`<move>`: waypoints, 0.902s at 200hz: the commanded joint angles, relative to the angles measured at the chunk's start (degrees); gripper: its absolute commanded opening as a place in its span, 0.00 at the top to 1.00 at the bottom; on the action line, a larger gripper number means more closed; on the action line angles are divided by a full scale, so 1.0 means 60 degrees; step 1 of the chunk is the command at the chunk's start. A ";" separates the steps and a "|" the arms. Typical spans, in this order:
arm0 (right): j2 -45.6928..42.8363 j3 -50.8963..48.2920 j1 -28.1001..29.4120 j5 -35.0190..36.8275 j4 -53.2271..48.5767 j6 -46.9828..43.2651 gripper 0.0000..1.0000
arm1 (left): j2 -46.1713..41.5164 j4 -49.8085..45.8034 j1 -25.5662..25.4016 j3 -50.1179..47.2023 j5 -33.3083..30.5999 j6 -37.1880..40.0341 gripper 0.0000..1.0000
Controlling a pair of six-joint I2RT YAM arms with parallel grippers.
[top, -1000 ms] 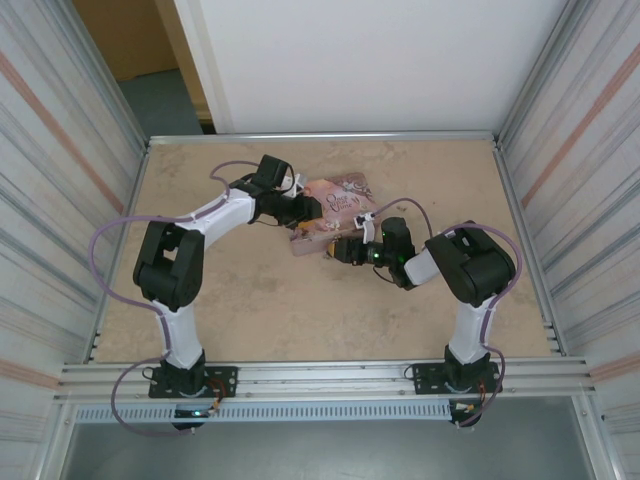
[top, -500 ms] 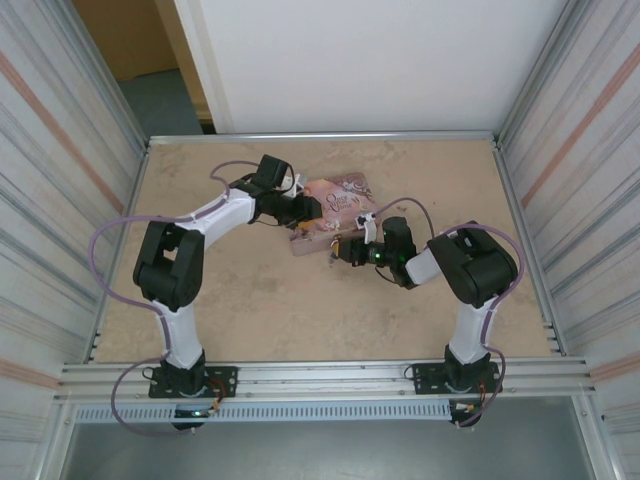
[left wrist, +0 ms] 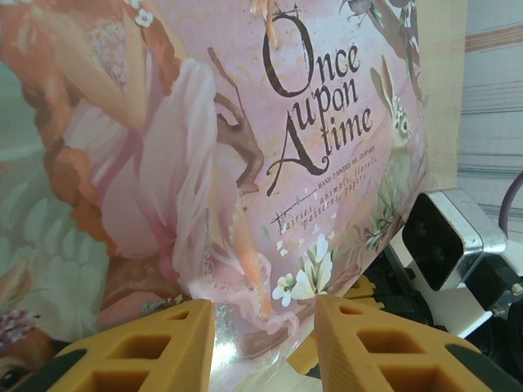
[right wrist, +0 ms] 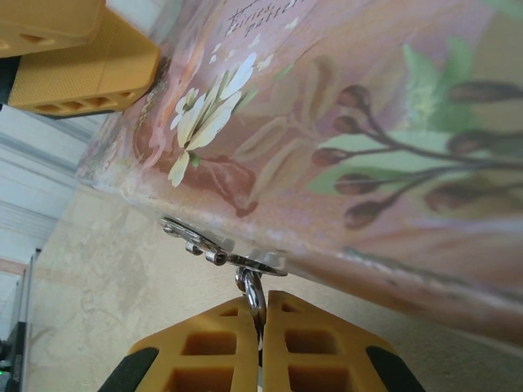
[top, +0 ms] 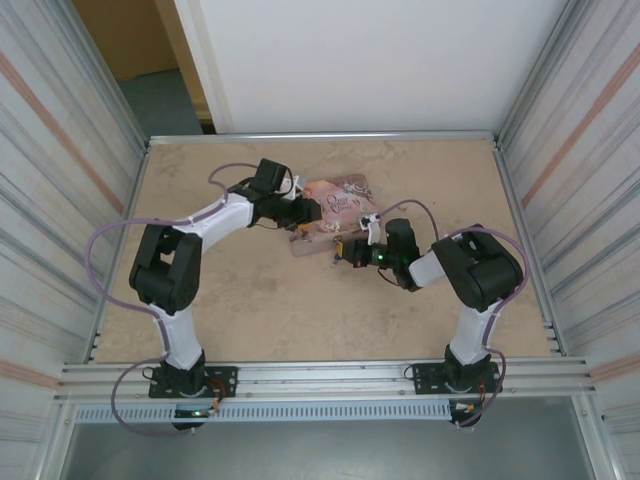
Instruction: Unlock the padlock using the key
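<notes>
The pink decorated tin lies mid-table, with its lid close in the left wrist view. My left gripper holds the tin's near corner between its yellow fingers. A silver hasp sticks out of the tin's side. The padlock's thin silver shackle hangs through the hasp. My right gripper is shut on the shackle just below the hasp. The padlock's blue body shows just below the fingertips. The key is out of sight.
The right wrist's camera housing sits close to the tin's right corner. Corrugated metal walls fence the beige table on both sides, and an aluminium rail runs along its near edge.
Both arms have shifted only slightly. The right wrist has edged a little to the right. The tin stays where it was.
</notes>
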 commanded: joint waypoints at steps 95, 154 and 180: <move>0.0003 -0.0856 -0.0696 0.0619 0.2786 0.2974 1.00 | -0.0372 0.0141 -0.0726 -0.1865 -0.0695 -0.0661 0.63; 0.0015 -0.0605 -0.0959 0.0974 0.2562 0.3599 1.00 | -0.0591 0.0345 -0.0920 -0.2397 -0.0961 -0.0881 0.63; -0.0034 -0.0407 -0.1044 0.1108 0.2249 0.3654 1.00 | -0.0651 0.0447 -0.0925 -0.2628 -0.0963 -0.0939 0.63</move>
